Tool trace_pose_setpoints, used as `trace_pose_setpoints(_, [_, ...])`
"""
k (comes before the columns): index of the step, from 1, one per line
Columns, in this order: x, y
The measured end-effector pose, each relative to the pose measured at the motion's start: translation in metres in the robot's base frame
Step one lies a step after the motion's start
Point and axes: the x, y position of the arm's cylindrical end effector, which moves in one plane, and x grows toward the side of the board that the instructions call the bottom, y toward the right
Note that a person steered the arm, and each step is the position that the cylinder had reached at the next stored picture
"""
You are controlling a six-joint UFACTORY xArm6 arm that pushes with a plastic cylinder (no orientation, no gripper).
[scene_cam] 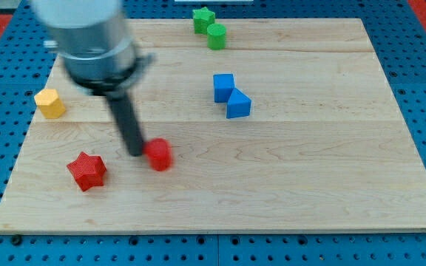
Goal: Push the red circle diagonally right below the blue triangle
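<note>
**newbie_bot:** So where's everything sitting on the wooden board (331, 185) right now?

**pushrod_fan:** My tip (137, 153) is down on the board, touching the left side of the red circle (158, 155), which looks a bit blurred. That red circle is in the near-left part of the board, well apart from the blue triangle (238, 104), which is farther back and to the right.

**newbie_bot:** And the jaws?

**pushrod_fan:** No jaws on this one, it's just a straight dark rod, so nothing to spread or pinch.

**newbie_bot:** Other blocks?

**pushrod_fan:** A blue cube (223, 86) touches the blue triangle on its far-left side. A red star (86, 171) sits near the red circle, to its left and slightly nearer. A yellow block (49, 103) is by the left edge. A green star (203, 18) and a green cylinder (217, 35) sit together at the far edge.
</note>
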Motion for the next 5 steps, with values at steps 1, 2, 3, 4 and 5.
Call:
trace_pose_setpoints(1, [0.047, 0.099])
trace_pose_setpoints(2, [0.062, 0.085])
trace_pose_setpoints(3, [0.102, 0.110])
trace_pose_setpoints(4, [0.115, 0.189])
trace_pose_setpoints(5, [0.097, 0.194])
